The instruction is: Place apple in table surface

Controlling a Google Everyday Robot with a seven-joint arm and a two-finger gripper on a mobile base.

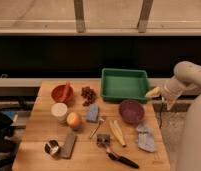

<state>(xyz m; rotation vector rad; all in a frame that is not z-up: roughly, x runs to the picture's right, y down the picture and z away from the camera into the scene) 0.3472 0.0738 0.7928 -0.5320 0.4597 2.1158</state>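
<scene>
My gripper (154,92) hovers touching nothing I can make out, just beside the green rectangular plastic bin (125,85); I cannot tell its grip. The small round yellow-red apple (73,119) sits well apart from it on the light-brown wooden tabletop (39,135).

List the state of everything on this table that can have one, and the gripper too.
apple: resting on the table surface beside the white cup
green bin: upright, empty
orange-red bowl: upright, something leaning inside
dark red bowl: upright, looks empty
gripper: at the green bin's right end, far from the apple
</scene>
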